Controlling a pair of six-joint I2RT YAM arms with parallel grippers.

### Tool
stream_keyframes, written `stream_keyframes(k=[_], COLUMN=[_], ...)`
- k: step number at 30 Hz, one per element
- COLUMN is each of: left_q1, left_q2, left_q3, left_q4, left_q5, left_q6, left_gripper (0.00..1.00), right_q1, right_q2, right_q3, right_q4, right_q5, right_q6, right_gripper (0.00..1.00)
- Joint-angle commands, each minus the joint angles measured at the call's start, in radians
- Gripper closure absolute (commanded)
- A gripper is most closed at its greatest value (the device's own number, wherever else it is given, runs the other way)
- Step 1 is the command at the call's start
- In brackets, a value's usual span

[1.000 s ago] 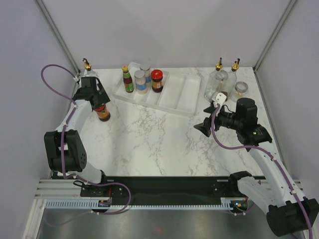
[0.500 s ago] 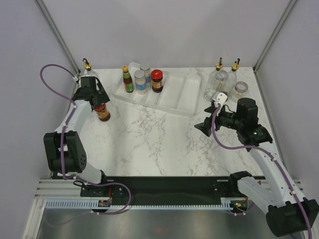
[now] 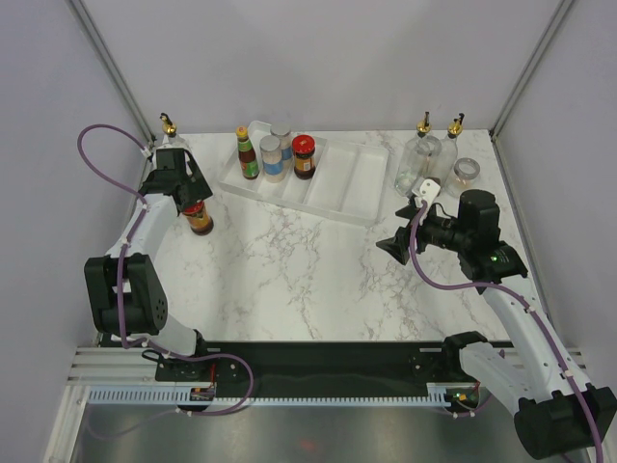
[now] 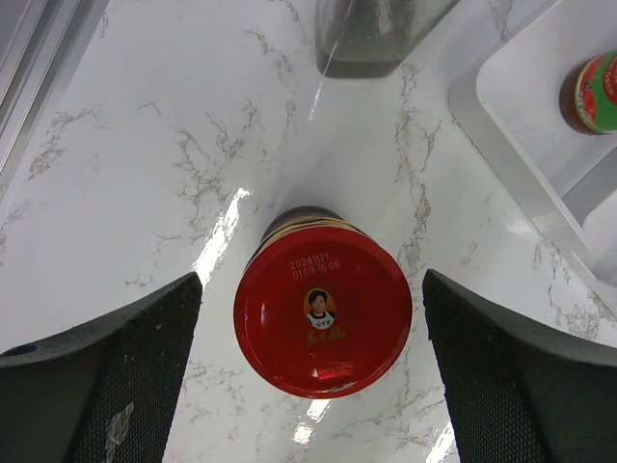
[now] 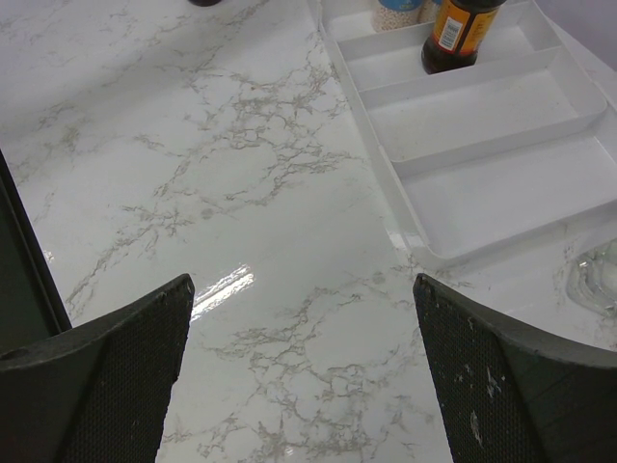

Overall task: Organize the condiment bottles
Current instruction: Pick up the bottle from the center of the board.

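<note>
A red-lidded dark jar (image 3: 201,224) stands on the marble at the left; its lid is at the centre of the left wrist view (image 4: 323,311). My left gripper (image 3: 196,204) is open just above it, one finger on each side of the lid with gaps between (image 4: 323,386). The white tray (image 3: 362,188) holds an orange-capped sauce bottle (image 3: 248,154), two silver-lidded spice jars (image 3: 272,158) and a red-lidded jar (image 3: 304,156). Two gold-spouted cruets (image 3: 421,154) and a silver-lidded jar (image 3: 466,174) stand at the back right. My right gripper (image 3: 393,247) is open and empty over bare marble (image 5: 304,386).
A third cruet (image 3: 170,129) stands at the back left corner; its base shows just beyond the jar (image 4: 371,34). The tray's near end (image 4: 501,125) lies right of the left gripper. The tray's right compartments (image 5: 482,125) hold nothing. Walls close in the table on three sides.
The left gripper has stayed still over the red-lidded jar. The right arm has not moved.
</note>
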Motion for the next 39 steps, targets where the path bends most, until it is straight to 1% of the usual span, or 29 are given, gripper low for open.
stream_keyframes(k=[1, 16, 39], left_q1=[-0.001, 0.000, 0.000], left_q2=[-0.015, -0.001, -0.024], left_q3=[0.011, 0.019, 0.003], left_q4=[0.028, 0.028, 0.028], left_q5=[-0.030, -0.030, -0.030], left_q6=[0.005, 0.005, 0.005], left_gripper=[0.03, 0.03, 0.03], right_q1=[-0.005, -0.006, -0.010], right_q2=[-0.012, -0.015, -0.018], right_q3=[-0.001, -0.001, -0.001], right_q4=[0.032, 0.032, 0.032], right_q5=[-0.024, -0.021, -0.018], right_q6=[-0.023, -0.023, -0.026], right_gripper=[0.02, 0.02, 0.02])
